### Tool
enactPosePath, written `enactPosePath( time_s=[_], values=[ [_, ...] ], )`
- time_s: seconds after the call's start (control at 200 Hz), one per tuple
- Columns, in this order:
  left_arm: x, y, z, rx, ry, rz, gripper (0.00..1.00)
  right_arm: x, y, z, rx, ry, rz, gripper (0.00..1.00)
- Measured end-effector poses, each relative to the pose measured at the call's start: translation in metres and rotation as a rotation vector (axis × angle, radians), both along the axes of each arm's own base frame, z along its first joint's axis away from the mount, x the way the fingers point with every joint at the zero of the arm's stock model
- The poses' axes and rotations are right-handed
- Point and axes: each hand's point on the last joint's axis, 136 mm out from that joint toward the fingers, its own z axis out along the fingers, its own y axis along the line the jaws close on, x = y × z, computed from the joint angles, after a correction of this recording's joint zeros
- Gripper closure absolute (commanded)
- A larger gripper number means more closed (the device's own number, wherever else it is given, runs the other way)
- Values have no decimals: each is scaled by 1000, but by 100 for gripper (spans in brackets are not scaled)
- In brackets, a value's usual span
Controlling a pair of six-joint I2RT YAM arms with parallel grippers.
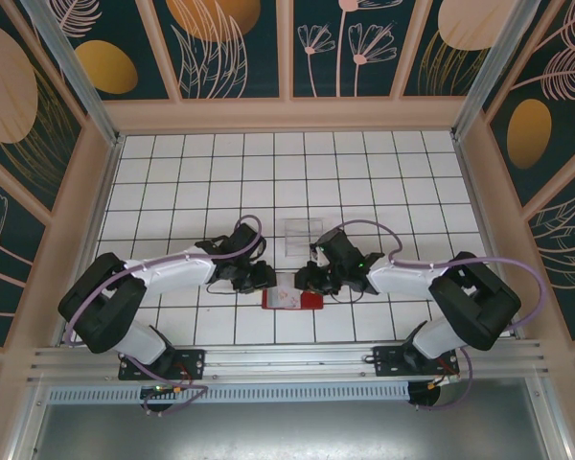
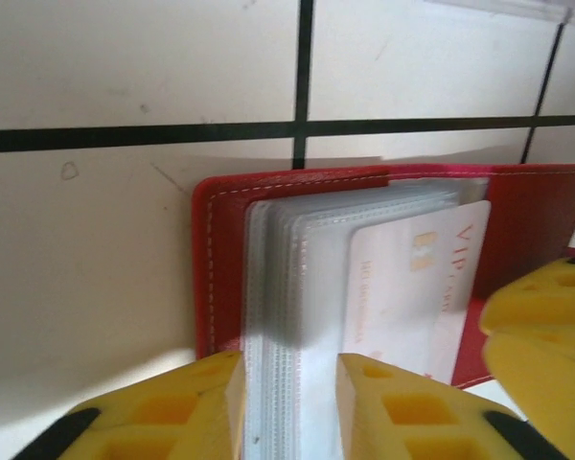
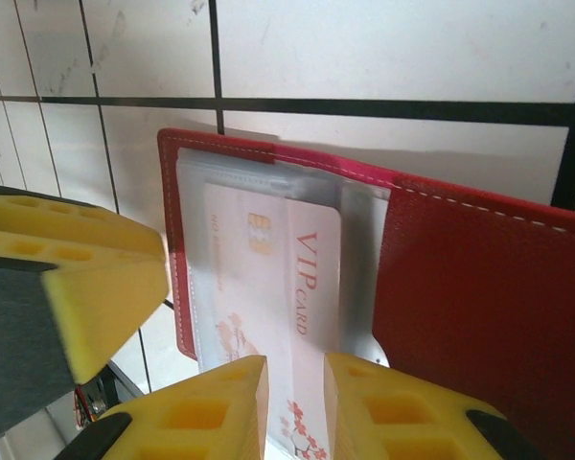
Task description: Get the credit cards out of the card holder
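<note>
The card holder (image 1: 292, 300) lies open on the white gridded table (image 1: 364, 172), in the lower centre of the top view, directly between the two gripper heads and below a clear tray (image 1: 302, 230). Its cover (image 2: 220, 259) is red, grained and edged with pale stitching, and a fanned stack of clear plastic sleeves (image 2: 278, 287) sits inside it. One credit card (image 3: 268, 278) shows in the uppermost sleeve. It is pale, with a gold chip and red blossom print at its lower end, and red lettering down its length reads "VIP CARD". A finer line of print along one edge is too small to read. In the left wrist view the same card (image 2: 412, 287) shows only "VIP" and part of the next word. The left gripper (image 2: 292, 412) stands at the bottom of its frame, jaws narrowly parted, with the sleeve stack filling the gap; whether it is clamped cannot be told. The right gripper (image 3: 296, 407) has a narrower gap still, with the lower end of the card showing in it; a pinch cannot be confirmed. The two grippers (image 1: 261, 278) (image 1: 307, 280) stand close together at the holder's upper edge.
</note>
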Motion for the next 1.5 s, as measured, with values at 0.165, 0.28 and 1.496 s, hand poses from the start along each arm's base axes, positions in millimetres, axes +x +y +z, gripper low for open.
enactPosePath(
  time_s=[0.165, 0.28, 1.496],
  values=[
    [0, -1, 2, -4, -3, -2, 60, -2, -2, -4, -8, 9, -1, 76],
    [-2, -2, -2, 6, 7, -10, 61, -1, -1, -4, 2, 8, 0, 76],
    [-2, -9, -15, 9, 15, -29, 76, -9, 3, -15, 129, 73, 4, 86]
  ],
)
